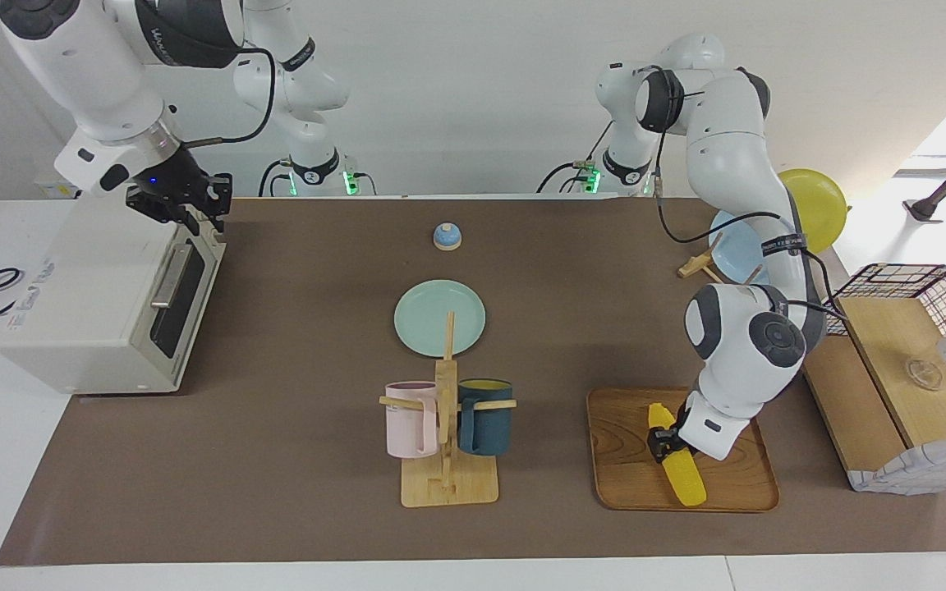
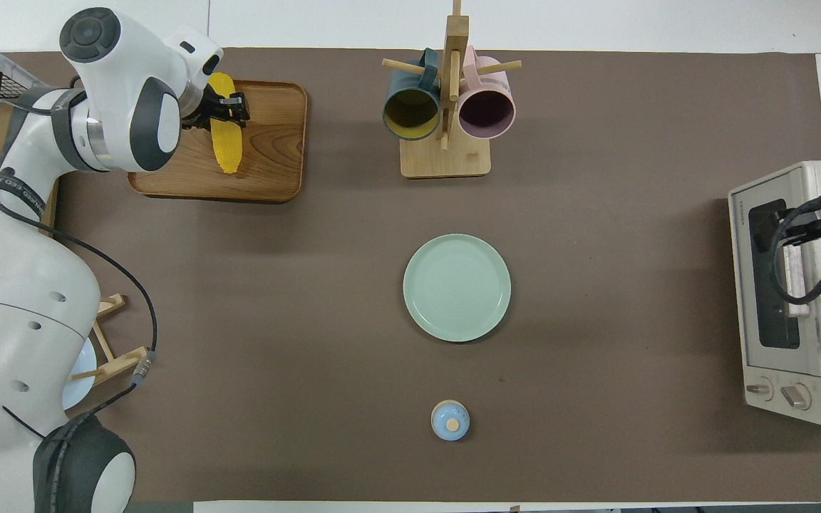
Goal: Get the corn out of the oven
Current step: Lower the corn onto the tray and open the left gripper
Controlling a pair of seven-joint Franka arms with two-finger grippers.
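The yellow corn (image 1: 683, 479) lies on a wooden tray (image 1: 621, 460) toward the left arm's end of the table; it also shows in the overhead view (image 2: 227, 148). My left gripper (image 1: 663, 443) is down at the corn's middle with its fingers on either side of the cob, shut on it (image 2: 224, 110). The off-white oven (image 1: 87, 304) stands at the right arm's end, its dark glass door shut and its silver handle (image 1: 169, 275) showing. My right gripper (image 1: 184, 203) hovers over the oven's top front corner; in the overhead view (image 2: 802, 226) it covers part of the door.
A green plate (image 1: 439, 318) lies mid-table. A wooden mug rack (image 1: 447, 443) holds a pink mug and a dark blue mug. A small blue knobbed lid (image 1: 447, 236) sits nearer to the robots. A wire-and-wood basket box (image 1: 904, 361) and racked plates (image 1: 814, 205) stand beside the tray.
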